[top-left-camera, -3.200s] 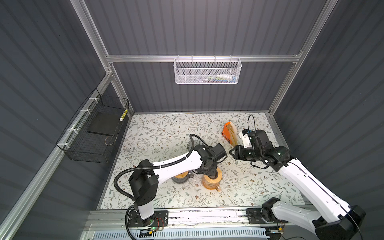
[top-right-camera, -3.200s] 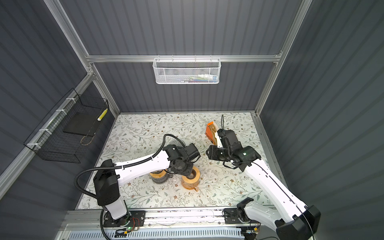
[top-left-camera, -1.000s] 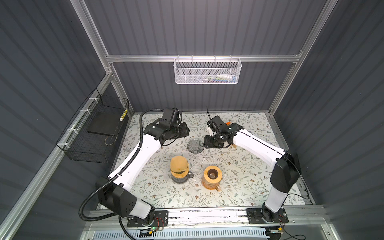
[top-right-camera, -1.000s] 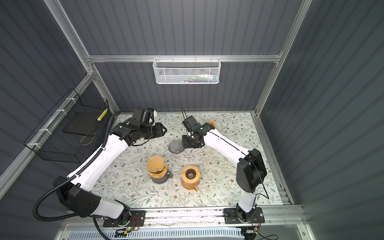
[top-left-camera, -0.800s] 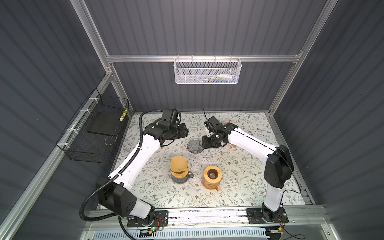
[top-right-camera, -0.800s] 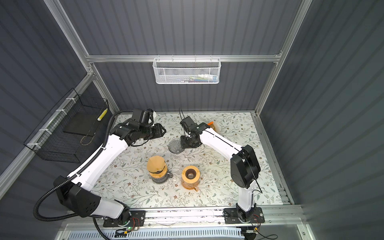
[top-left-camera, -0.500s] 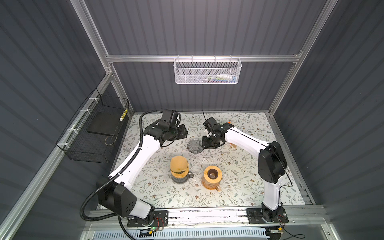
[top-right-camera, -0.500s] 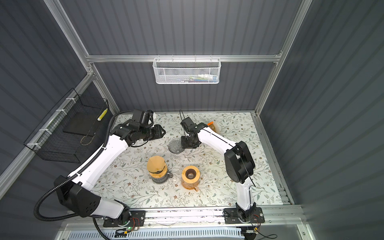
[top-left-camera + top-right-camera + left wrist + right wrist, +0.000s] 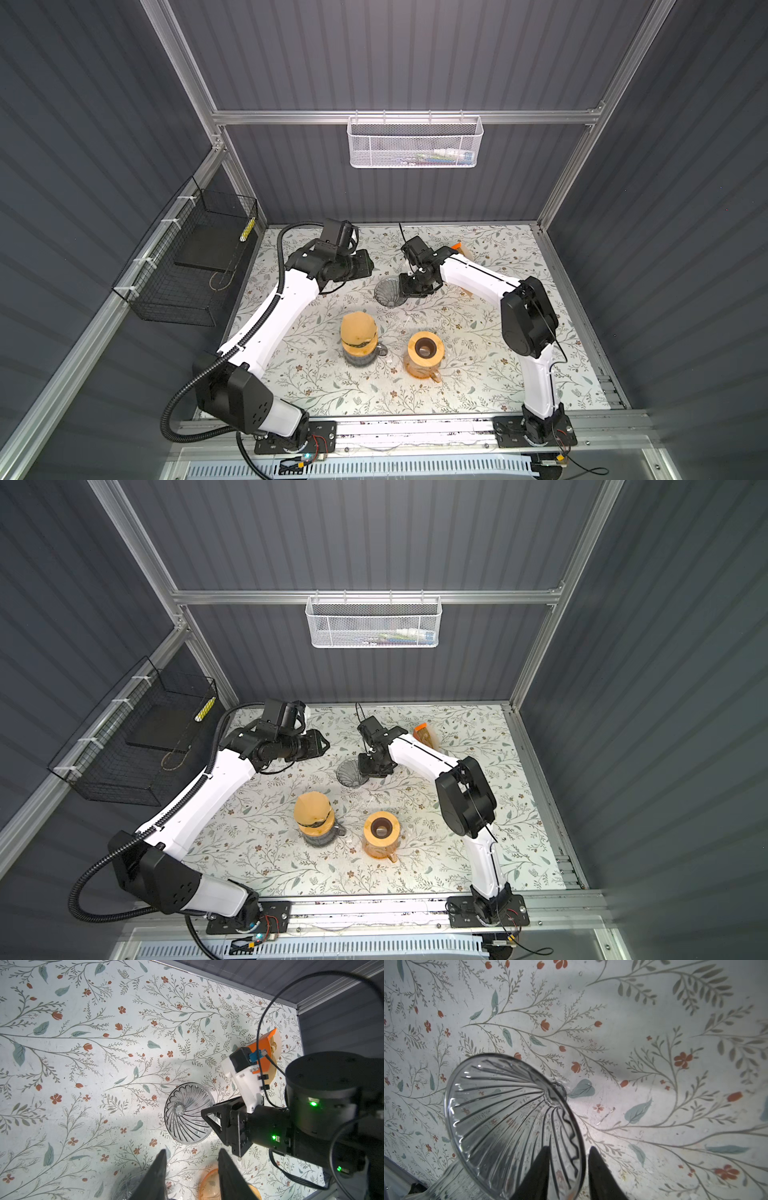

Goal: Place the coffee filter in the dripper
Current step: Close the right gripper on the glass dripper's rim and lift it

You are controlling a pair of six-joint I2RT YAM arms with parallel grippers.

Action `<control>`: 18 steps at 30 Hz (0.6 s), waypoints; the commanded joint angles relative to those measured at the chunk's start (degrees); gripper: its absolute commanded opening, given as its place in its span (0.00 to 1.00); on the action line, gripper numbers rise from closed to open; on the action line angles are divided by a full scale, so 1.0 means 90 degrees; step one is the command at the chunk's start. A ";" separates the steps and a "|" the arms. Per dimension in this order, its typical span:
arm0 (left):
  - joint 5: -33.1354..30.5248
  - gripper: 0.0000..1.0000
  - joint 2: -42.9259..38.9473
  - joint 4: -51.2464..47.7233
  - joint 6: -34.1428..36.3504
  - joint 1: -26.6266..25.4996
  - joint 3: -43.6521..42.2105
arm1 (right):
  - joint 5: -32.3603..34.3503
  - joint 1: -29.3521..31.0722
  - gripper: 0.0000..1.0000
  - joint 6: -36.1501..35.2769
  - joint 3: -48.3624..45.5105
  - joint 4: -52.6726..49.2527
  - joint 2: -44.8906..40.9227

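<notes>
The dripper (image 9: 386, 291) (image 9: 349, 773) is a clear ribbed glass cone resting tilted on the floral mat, mouth upward. My right gripper (image 9: 569, 1151) (image 9: 405, 286) is open and straddles its rim (image 9: 582, 1159): one finger is inside the cone and one outside, with gaps still showing. A tan paper coffee filter (image 9: 357, 328) (image 9: 311, 808) sits domed over a glass jug (image 9: 361, 357) near the middle. My left gripper (image 9: 192, 1155) (image 9: 365, 266) hangs open and empty to the left of the dripper (image 9: 185, 1113).
An orange jug with a wooden collar (image 9: 424, 353) (image 9: 380, 833) stands right of the glass jug. An orange box of tan papers (image 9: 459, 247) (image 9: 268, 1043) lies behind the right arm. A black wire basket (image 9: 195, 270) hangs on the left wall, a white mesh one (image 9: 415, 143) at the back.
The right gripper's fingers have drawn closer together around the dripper's rim, and that arm's elbow has swung in over the mat. The left arm has risen and swung away to the left.
</notes>
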 commanded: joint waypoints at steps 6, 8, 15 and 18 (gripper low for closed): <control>0.0151 0.42 -0.0034 -0.0110 0.0190 0.0086 -0.0084 | -0.0051 -0.0065 0.27 0.0094 0.0185 0.0101 0.0211; 0.0142 0.41 -0.0110 -0.0112 0.0170 0.0087 -0.0125 | -0.0077 -0.0067 0.26 0.0117 0.0199 0.0146 0.0254; 0.0034 0.42 -0.0342 -0.0159 0.0141 0.0099 -0.0254 | -0.0110 -0.0067 0.19 0.0170 0.0319 0.0135 0.0408; 0.0049 0.42 -0.0402 -0.0180 0.0124 0.0097 -0.0281 | -0.0091 -0.0067 0.13 0.0180 0.0297 0.0144 0.0391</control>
